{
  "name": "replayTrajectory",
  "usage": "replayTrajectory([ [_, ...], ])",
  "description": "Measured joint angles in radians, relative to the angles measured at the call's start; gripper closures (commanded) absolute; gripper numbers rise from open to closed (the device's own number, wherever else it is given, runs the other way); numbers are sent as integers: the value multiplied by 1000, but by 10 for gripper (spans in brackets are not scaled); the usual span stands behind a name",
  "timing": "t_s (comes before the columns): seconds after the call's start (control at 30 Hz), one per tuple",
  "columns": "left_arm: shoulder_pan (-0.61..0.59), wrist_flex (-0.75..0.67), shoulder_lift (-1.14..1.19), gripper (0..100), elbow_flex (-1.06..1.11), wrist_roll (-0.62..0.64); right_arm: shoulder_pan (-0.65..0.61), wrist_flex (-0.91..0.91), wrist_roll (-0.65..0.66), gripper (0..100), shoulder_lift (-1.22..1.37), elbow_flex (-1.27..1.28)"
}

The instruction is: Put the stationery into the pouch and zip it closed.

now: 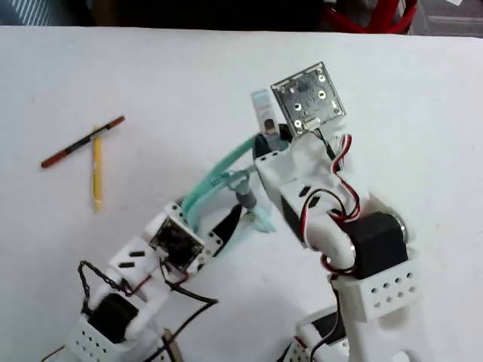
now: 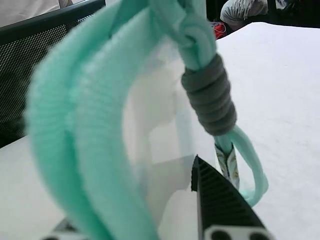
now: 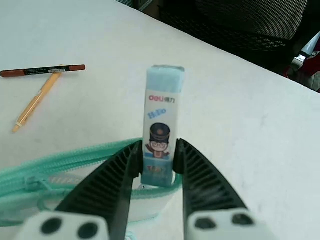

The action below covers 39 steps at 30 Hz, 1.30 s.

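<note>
Closest of all was the pouch [image 2: 100, 150], its mint-green zip edge looped right up against the left wrist camera, with a clear side panel behind it. A grey wrap on the zip pull [image 2: 210, 95] hung beside that edge. The pouch sat lifted near the middle of the table [image 1: 392, 90], its mouth curving open between the two arms. The left gripper [image 1: 225, 226] was at the pouch's near end, though I could not tell from where I stood whether it had hold of anything. The right gripper [image 3: 156, 150] was clamped on a blue eraser [image 3: 162, 120] (the kind in a printed paper sleeve), holding it by the lower half, with its bottom end just at the pouch's far rim. Well off toward the table's left edge lay a reddish-brown pen [image 3: 42, 70] and a yellow pencil [image 3: 37, 100], the pen crossing the pencil's far end, both flat on the table.
</note>
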Motion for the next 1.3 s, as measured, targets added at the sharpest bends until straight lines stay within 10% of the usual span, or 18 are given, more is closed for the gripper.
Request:
replayTrajectory([
  [1.3,-6,-9,0,842,2,0,-86,-54,87,851,-146,147],
])
